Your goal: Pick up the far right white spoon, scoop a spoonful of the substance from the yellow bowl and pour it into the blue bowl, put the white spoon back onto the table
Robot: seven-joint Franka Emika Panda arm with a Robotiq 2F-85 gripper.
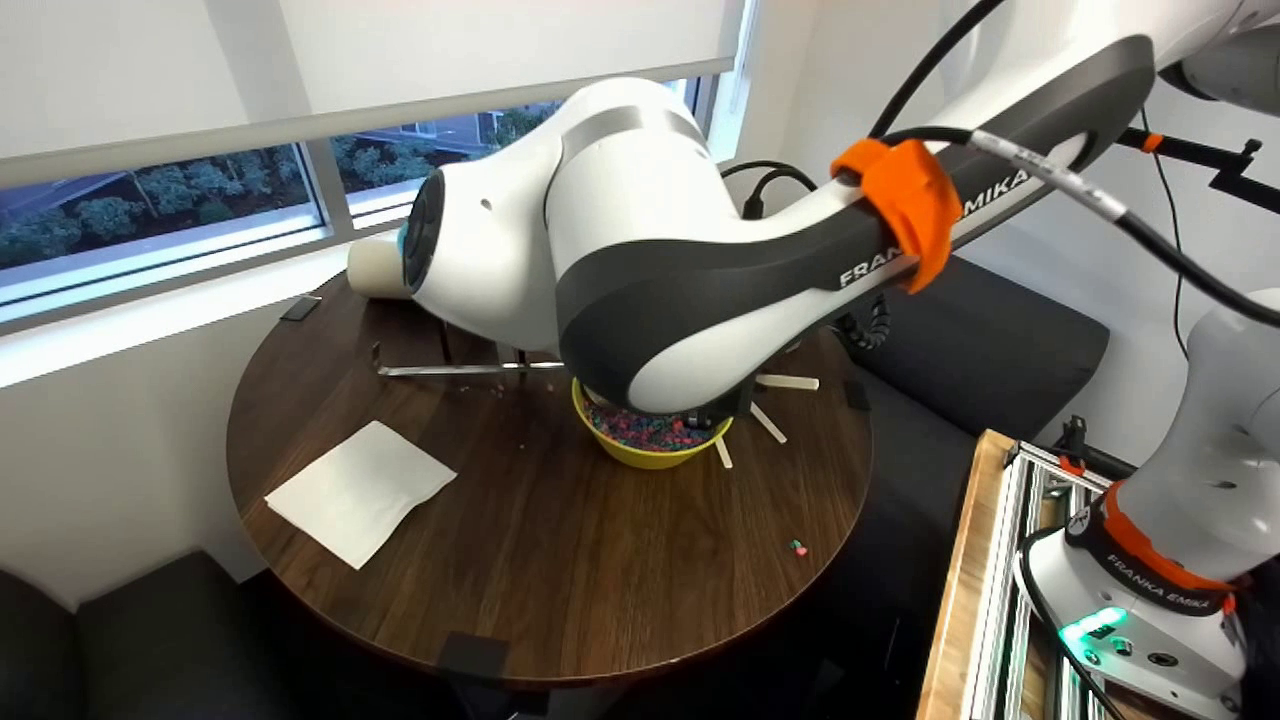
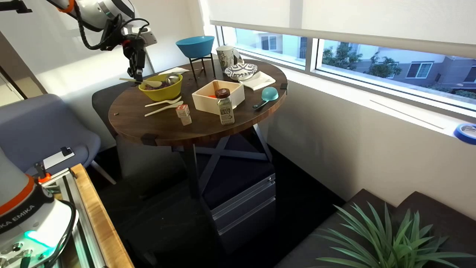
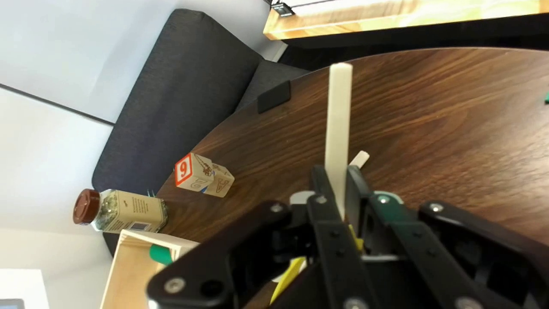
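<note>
Pinching the white spoon (image 3: 338, 133) partway along its handle, my gripper (image 3: 337, 180) holds the scoop end at the mouth of the yellow bowl (image 2: 167, 93), presumably to load multicoloured beads (image 1: 645, 432) without dunking itself. From afar I see the blue bowl (image 2: 195, 47) standing higher than the yellow bowl on its black stand (image 2: 192, 69), so I expect pouring needs a lift

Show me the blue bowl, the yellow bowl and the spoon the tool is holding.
Blue bowl (image 2: 195, 48): in an exterior view, on its outer wall.
Yellow bowl (image 2: 169, 92): in an exterior view, on its outer wall.
Spoon (image 3: 339, 113): in the wrist view, on its handle.
</note>
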